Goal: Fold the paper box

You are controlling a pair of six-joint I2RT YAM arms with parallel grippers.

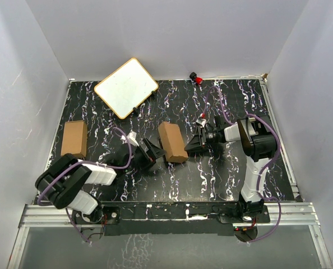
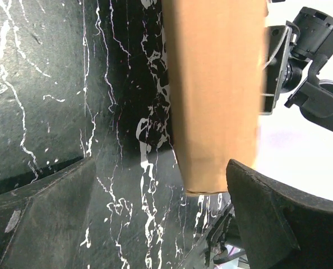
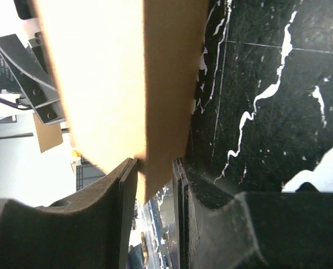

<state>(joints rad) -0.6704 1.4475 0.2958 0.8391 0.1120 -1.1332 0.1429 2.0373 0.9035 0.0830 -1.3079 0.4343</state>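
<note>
The right claw (image 3: 155, 171) has its fingers (image 3: 121, 190) drawn close together on a corner of the paper box (image 1: 173, 142). In the right wrist view a brown cardboard edge sits in the narrow gap between them, and both fingers look pressed against it. In the top view this claw meets the box from the box's right side, low on its near end.

The box is a small brown oblong carton. It sits on the dark marbled surface (image 1: 222, 179) about midway between the two arms, with its long axis angled slightly away from square.

The left claw (image 1: 153, 152) is spread wide and grips nothing. It lies just to the left of the box. In the left wrist view the near end of the box reaches in between the two fingers (image 2: 278, 218), much closer to the finger on the right of that view. Whether it touches that finger cannot be told.

Well to the left of the box, a second plain brown carton (image 1: 74, 139) lies flat on the surface. Beyond the box and to its left, a white board with a tan rim (image 1: 126, 87) lies at an angle near the far edge. Beyond the box and slightly to its right, a small red item (image 1: 198, 78) sits at the back wall.
</note>
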